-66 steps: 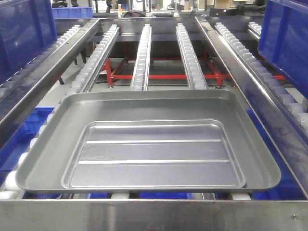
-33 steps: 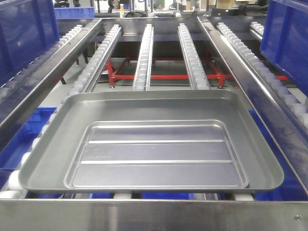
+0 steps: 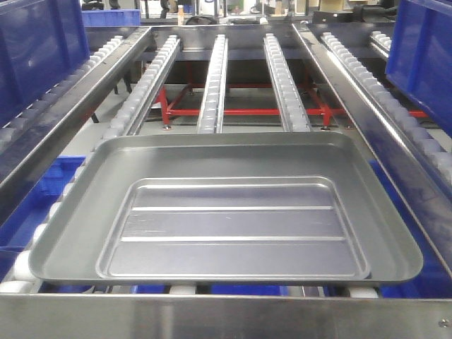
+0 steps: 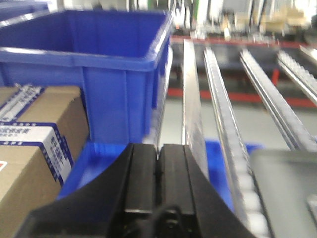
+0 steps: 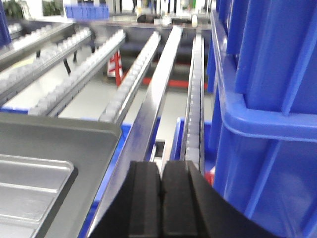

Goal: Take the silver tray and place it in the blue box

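You can read no text in any of these views. At the lower left of the left wrist view, a white label with blue edging (image 4: 25, 135) sits on the stacked cardboard boxes (image 4: 22, 198). It carries lines of dark print, but blur leaves you no legible word or number.

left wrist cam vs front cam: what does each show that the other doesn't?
Left wrist only: cardboard boxes, the left gripper with its fingers shut together on nothing, and the blue box seen with its rim and open top.
Front only: the whole silver tray lying on the roller rails, and a red frame below them.
Both: the rails, blue box walls, and the tray, though the left wrist view catches only one corner of it.
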You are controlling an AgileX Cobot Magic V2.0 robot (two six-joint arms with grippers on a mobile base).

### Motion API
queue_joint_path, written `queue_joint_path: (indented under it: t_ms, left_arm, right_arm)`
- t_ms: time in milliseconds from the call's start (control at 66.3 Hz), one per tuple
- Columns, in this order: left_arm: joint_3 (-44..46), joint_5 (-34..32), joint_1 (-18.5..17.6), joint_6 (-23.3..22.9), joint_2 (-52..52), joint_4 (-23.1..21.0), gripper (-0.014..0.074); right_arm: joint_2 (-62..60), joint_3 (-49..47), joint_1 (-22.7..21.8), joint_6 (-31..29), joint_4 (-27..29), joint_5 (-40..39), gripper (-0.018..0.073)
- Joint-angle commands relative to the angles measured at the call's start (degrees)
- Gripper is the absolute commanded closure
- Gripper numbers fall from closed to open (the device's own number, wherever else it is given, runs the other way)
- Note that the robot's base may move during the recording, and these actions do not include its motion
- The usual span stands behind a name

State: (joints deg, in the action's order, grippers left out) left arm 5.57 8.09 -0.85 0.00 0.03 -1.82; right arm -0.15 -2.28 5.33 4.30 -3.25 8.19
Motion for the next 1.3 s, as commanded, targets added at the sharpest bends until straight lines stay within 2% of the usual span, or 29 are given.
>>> queue_joint_path:
  t_ms: [0,91,181,272,377,438,513,574,679,724,770,815,875,906,966,981,1011,1072,1102,1222,1283]
  left_arm:
    - [7.8,5.4,-1.4,-0.4,4.2,-1.4,0.0689]
    - [15.7,17.9,-2.9,0.4,11.5,-1.6,0.0689]
    - [21.6,24.8,-4.3,4.8,21.2,-2.2,0.0689]
    - [24.7,24.9,-4.9,4.8,29.6,-6.0,0.0689]
    - [25.5,24.4,-4.9,4.8,36.9,-15.2,0.0689]
    - [25.5,23.9,-4.9,4.8,40.3,-18.3,0.0689]
    - [25.7,22.0,-4.9,5.1,44.7,-19.3,0.0689]
    - [26.5,21.8,-5.4,5.7,48.0,-20.4,0.0689]
    - [28.5,19.1,-9.7,5.6,54.2,-20.4,0.0689]
    - [29.1,16.8,-11.8,2.9,56.6,-19.1,0.0691]
    - [29.9,16.1,-13.9,-4.2,59.3,-16.1,0.0692]
    - [31.0,16.0,-15.7,-10.8,61.6,-11.1,0.0692]
    - [32.7,15.9,-19.4,-21.8,65.8,-2.3,0.0692]
    - [33.8,15.9,-21.5,-27.6,67.9,3.6,0.0692]
    - [36.4,18.3,-25.6,-37.8,71.8,13.3,0.0692]
    - [37.4,19.1,-26.5,-39.6,72.7,15.9,0.0692]
    - [38.7,20.7,-28.2,-42.5,74.6,18.6,0.0692]
    - [41.4,22.8,-31.3,-45.8,78.3,20.6,0.0692]
    - [42.7,22.9,-32.1,-45.8,79.5,20.4,0.0692]
    - [48.1,23.3,-35.2,-45.8,85.6,16.4,0.0692]
    - [50.7,24.0,-35.9,-45.8,87.9,14.3,0.0692]
  right_arm:
    - [4.3,-7.0,0.0,0.2,-0.1,2.8,0.051]
    - [12.8,-12.5,0.0,0.2,0.0,10.8,0.051]
    - [23.5,-17.3,0.0,0.2,1.3,14.5,0.051]
    - [32.8,-20.7,0.0,0.2,3.9,14.8,0.051]
    - [41.6,-22.6,0.0,0.2,5.8,15.6,0.051]
    - [44.2,-22.6,0.0,0.2,6.2,14.7,0.051]
    - [48.2,-23.3,0.1,0.2,7.9,14.5,0.051]
    - [52.0,-25.3,0.8,0.2,9.3,18.7,0.051]
    - [58.9,-29.7,5.2,2.3,9.3,20.6,0.0498]
    - [62.5,-31.7,7.4,6.3,8.9,19.1,0.0498]
    - [65.0,-33.6,9.1,10.1,8.1,18.5,0.0496]
    - [67.9,-35.1,10.3,14.5,6.2,18.2,0.0496]
    - [71.6,-37.7,12.2,18.9,2.6,18.2,0.0497]
    - [73.6,-39.0,13.3,20.9,0.7,18.3,0.0497]
    - [77.0,-41.5,15.4,23.4,-1.3,19.3,0.0497]
    - [77.7,-42.1,15.8,24.0,-1.6,19.6,0.0497]
    - [79.3,-43.2,16.5,24.5,-1.8,20.4,0.0497]
    - [81.7,-45.7,18.1,25.6,-1.9,21.3,0.0497]
    - [82.7,-46.5,18.6,26.3,-1.9,21.6,0.0497]
    - [86.4,-51.2,21.0,29.7,-2.2,25.0,0.0497]
    - [88.2,-53.1,21.9,32.0,-4.1,27.1,0.0497]
